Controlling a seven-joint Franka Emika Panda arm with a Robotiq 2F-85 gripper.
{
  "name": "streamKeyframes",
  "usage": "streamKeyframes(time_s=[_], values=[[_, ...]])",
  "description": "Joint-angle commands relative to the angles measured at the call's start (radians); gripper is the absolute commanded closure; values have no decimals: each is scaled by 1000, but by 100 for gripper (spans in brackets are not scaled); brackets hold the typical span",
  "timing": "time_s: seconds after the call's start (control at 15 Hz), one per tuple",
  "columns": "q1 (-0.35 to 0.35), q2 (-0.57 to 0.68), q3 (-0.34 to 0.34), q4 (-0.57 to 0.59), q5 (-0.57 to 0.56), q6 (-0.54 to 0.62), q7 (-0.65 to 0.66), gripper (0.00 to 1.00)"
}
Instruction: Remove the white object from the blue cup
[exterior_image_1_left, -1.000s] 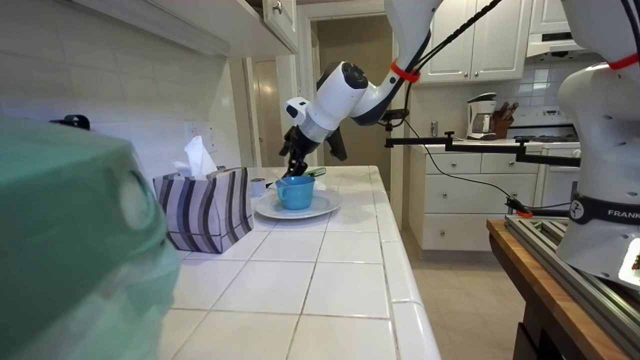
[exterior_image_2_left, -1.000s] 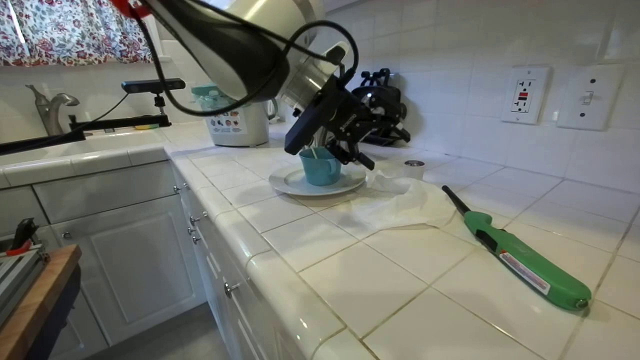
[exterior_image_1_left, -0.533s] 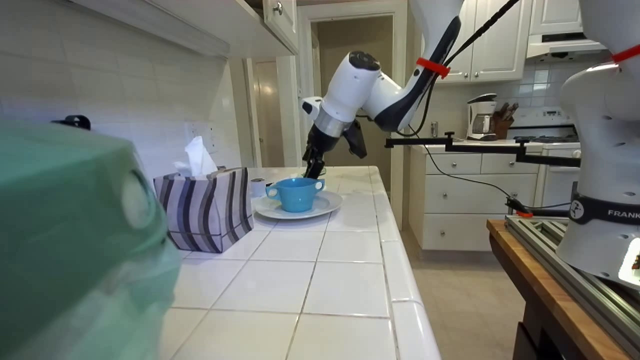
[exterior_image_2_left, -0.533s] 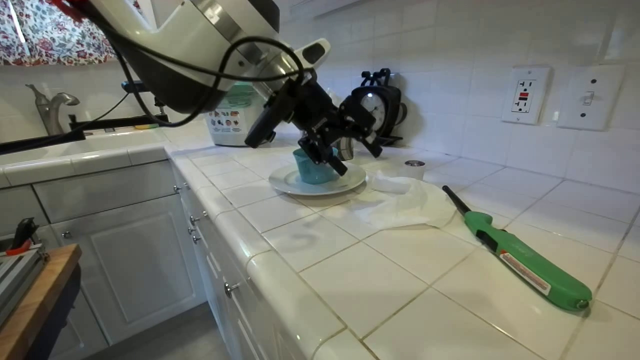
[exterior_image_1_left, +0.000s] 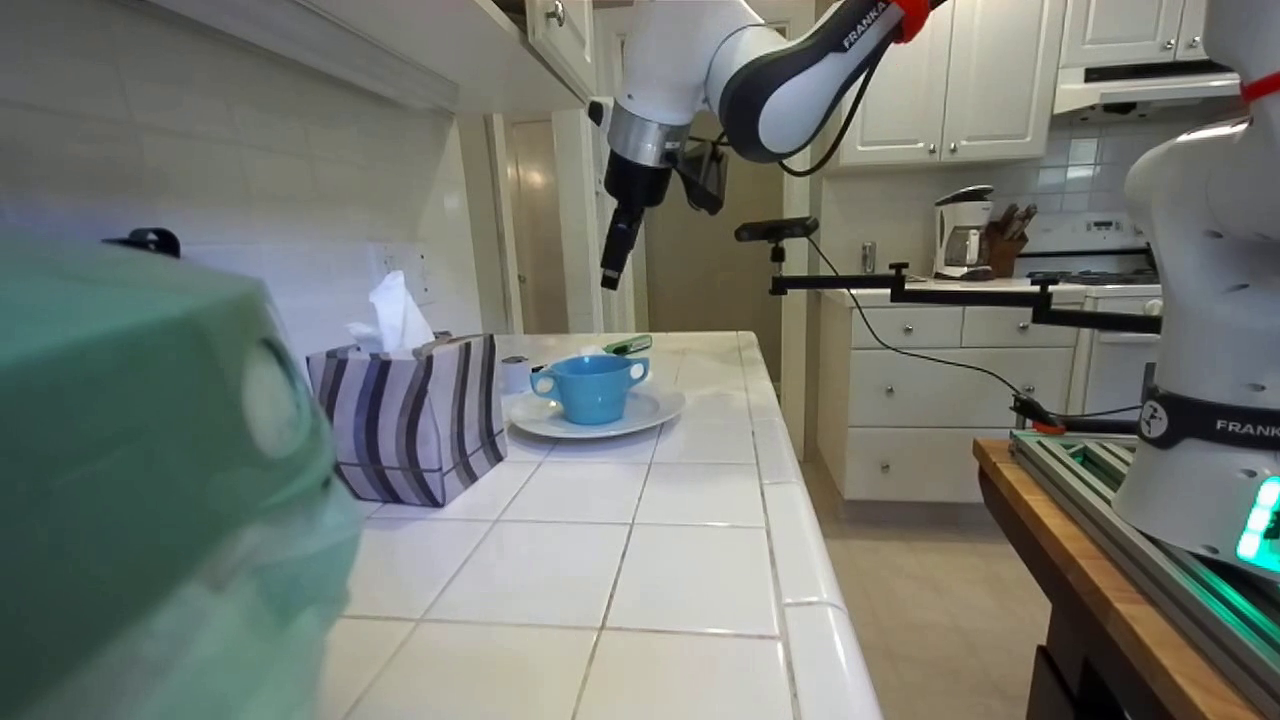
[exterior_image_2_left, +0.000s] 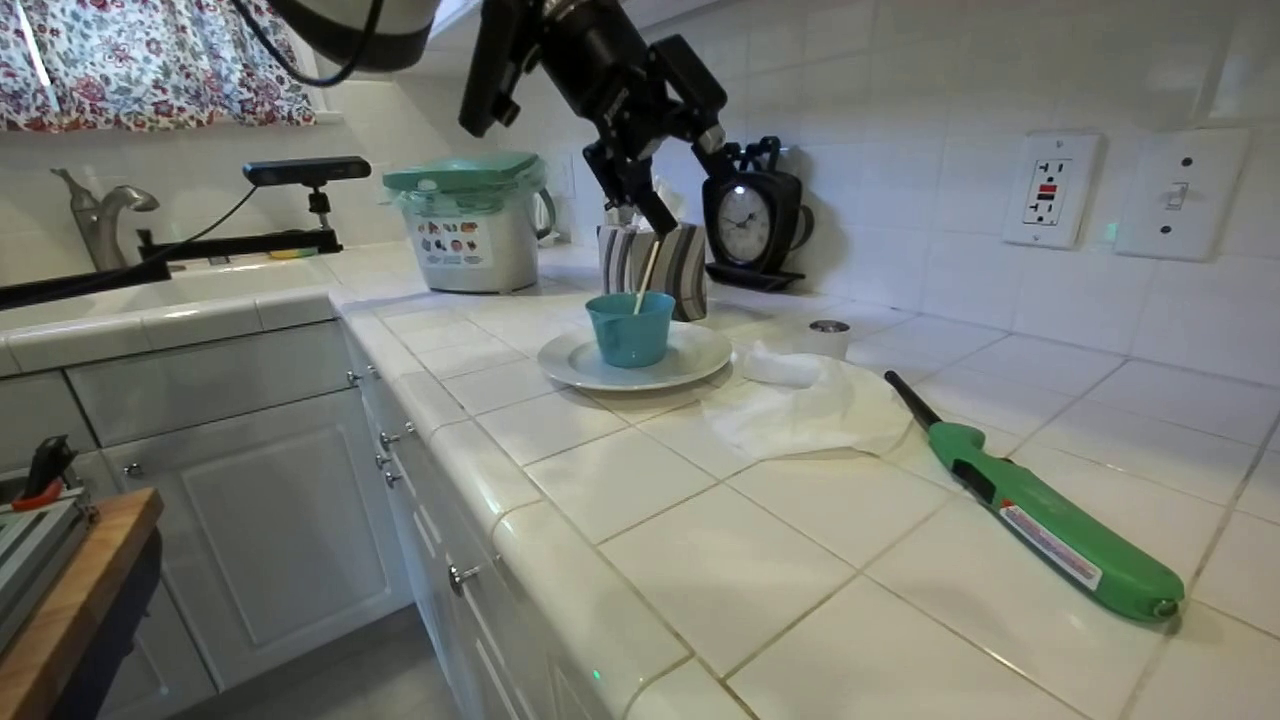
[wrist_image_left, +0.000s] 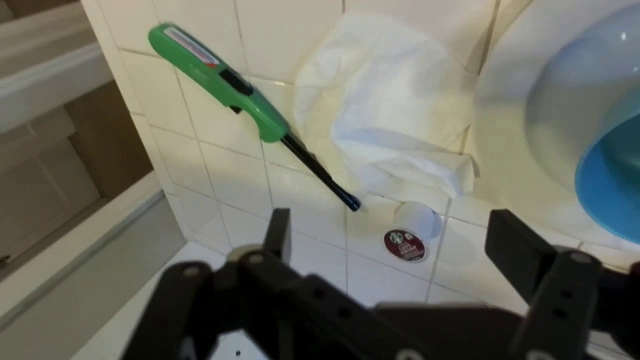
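The blue cup (exterior_image_1_left: 592, 392) stands upright on a white plate (exterior_image_1_left: 660, 405), with two handles showing. In an exterior view the cup (exterior_image_2_left: 630, 332) holds a thin whitish stick (exterior_image_2_left: 648, 275) that leans out over the rim. The cup (wrist_image_left: 612, 185) is partly cut off at the right of the wrist view, and the stick does not show there. My gripper (wrist_image_left: 391, 227) is open with nothing between its fingers. In both exterior views the gripper (exterior_image_1_left: 612, 270) (exterior_image_2_left: 688, 192) hangs above the counter, higher than the cup. The stick's top appears near one fingertip; I cannot tell whether they touch.
A white crumpled cloth or tissue (exterior_image_2_left: 820, 405), a coffee pod (wrist_image_left: 412, 232) and a green lighter (exterior_image_2_left: 1060, 535) lie near the plate. A striped tissue box (exterior_image_1_left: 410, 420), a black clock (exterior_image_2_left: 745, 222) and a lidded container (exterior_image_2_left: 470, 225) stand beyond. A green bag (exterior_image_1_left: 150, 480) fills one side.
The gripper has risen away from the cup. The cup was turned between one second and half a second ago, and the stick leans another way. The indicator on the robot base went from white to green.
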Motion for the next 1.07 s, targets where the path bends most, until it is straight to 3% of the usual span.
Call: streamKeyframes(time_s=[0.0,0.47,0.6,0.67,1.0], values=[[-76,-55,97,50,213,-236,-203,0],[-137,-63,140,258,507,-703,-522,0],[-148,-64,139,285,598,-750,-613,0],[-146,-85,149,238,516,-699,-510,0],[-152,-79,149,256,567,-726,-570,0]])
